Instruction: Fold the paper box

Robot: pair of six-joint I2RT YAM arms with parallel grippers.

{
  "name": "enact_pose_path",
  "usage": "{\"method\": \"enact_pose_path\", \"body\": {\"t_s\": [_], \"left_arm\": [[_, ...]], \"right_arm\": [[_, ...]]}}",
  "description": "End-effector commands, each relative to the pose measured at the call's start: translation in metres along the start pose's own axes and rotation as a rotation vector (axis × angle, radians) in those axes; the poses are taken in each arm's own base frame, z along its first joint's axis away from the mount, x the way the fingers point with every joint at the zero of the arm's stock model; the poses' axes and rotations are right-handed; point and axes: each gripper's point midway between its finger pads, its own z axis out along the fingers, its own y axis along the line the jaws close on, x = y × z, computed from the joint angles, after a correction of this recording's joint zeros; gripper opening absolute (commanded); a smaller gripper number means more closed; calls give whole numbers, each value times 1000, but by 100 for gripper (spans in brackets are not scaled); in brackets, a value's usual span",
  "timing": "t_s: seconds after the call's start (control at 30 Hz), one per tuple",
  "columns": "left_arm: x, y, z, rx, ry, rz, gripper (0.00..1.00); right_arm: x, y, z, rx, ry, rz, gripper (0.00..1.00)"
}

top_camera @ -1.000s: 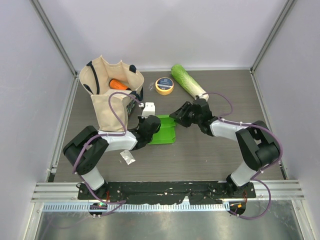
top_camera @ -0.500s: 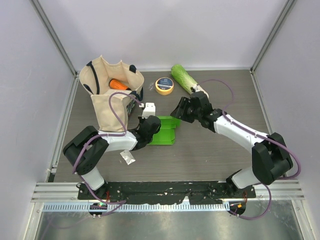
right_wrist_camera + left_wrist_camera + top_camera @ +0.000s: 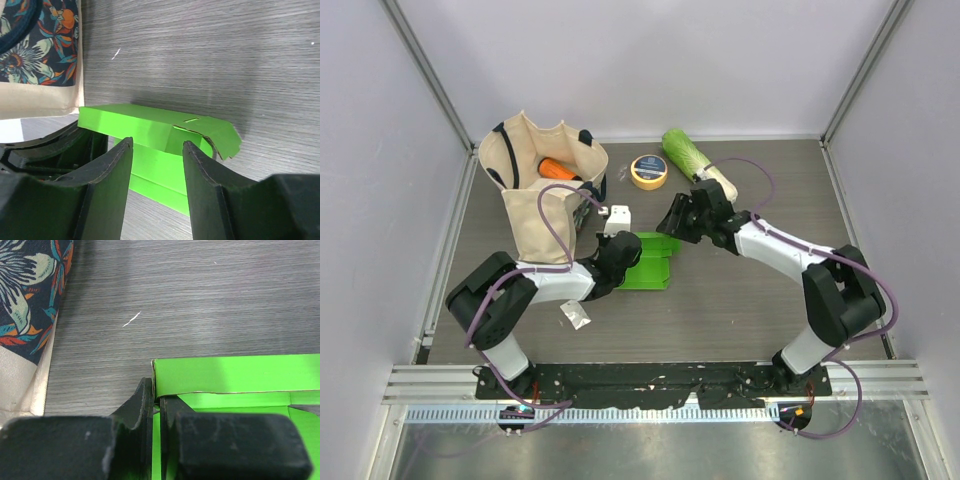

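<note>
The bright green paper box (image 3: 654, 262) lies partly folded on the grey table, one long wall standing up and a flap bent over at its far right end. My left gripper (image 3: 623, 256) is shut on the box's left wall; the left wrist view shows the thin card (image 3: 225, 374) pinched between the jaws of that gripper (image 3: 160, 402). My right gripper (image 3: 672, 222) hovers at the box's back right corner. It stands open (image 3: 156, 147), its fingertips just short of the raised wall (image 3: 145, 125) and touching nothing.
A cloth tote bag (image 3: 533, 195) holding an orange item (image 3: 557, 168) stands at the back left. A yellow tape roll (image 3: 649, 171) and a pale-green cabbage (image 3: 695, 163) lie behind the box. A white packet (image 3: 576, 314) lies near my left arm.
My right arm has raised its gripper a little. The left gripper and the box have not moved.
</note>
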Motion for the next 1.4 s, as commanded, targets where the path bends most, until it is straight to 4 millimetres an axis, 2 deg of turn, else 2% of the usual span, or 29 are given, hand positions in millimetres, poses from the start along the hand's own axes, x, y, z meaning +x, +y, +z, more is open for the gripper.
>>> {"method": "enact_pose_path", "body": {"t_s": [0.0,0.13,0.43,0.5,0.67,0.7,0.73,0.77,0.8,0.83,0.87,0.9,1.0,1.03,1.07,1.1,1.13,1.2,1.23,1.27,1.33,1.37], "left_arm": [[-16,-2,-2,4,-47,-26,0],[-16,-3,-2,4,-46,-24,0],[-16,-4,-2,10,-45,-26,0],[-16,-4,-2,10,-45,-28,0],[-16,-3,-3,11,-47,-31,0],[-16,-4,-3,12,-47,-31,0],[-15,-4,-2,12,-46,-30,0],[-15,-4,-2,12,-46,-32,0],[-15,-4,-2,13,-44,-32,0],[-15,-4,-2,13,-44,-32,0],[-15,-4,-2,14,-45,-36,0],[-14,-3,-2,11,-44,-36,0],[-16,-3,-3,7,-45,-39,0],[-16,-1,-3,-2,-46,-40,0],[-15,0,-3,-7,-46,-41,0],[-16,1,-4,-10,-47,-43,0],[-18,2,-5,-14,-54,-49,0],[-18,4,-5,-19,-54,-50,0],[-18,4,-5,-17,-54,-49,0],[-18,3,-5,-16,-54,-49,0],[-18,4,-5,-22,-54,-44,0],[-18,5,-5,-24,-54,-41,0]], "right_arm": [[-9,20,5,-97,-31,49,49],[-4,22,13,-120,-14,89,46],[3,20,19,-121,10,110,45],[-2,24,18,-149,-14,122,44],[-3,23,20,-173,-22,235,32],[-8,29,20,-213,-42,253,30],[-4,22,22,-211,-37,283,27],[-5,23,22,-221,-37,326,24],[-6,24,23,-235,-44,336,20],[-2,20,25,-231,-38,355,7],[-2,19,25,-235,-35,393,1],[-10,24,23,-275,-70,408,1],[-7,10,22,-249,-81,419,2],[-10,8,19,-232,-86,399,15],[-9,0,17,-203,-92,320,34],[1,-10,16,-143,-58,282,51],[1,-19,13,-100,-73,235,53],[3,-19,-1,-93,-101,142,54],[8,-32,-3,-49,-119,127,54],[6,-28,-11,-55,-147,100,53],[21,-25,-11,-23,-145,-2,48],[18,-30,-11,39,-196,-46,44]]}}
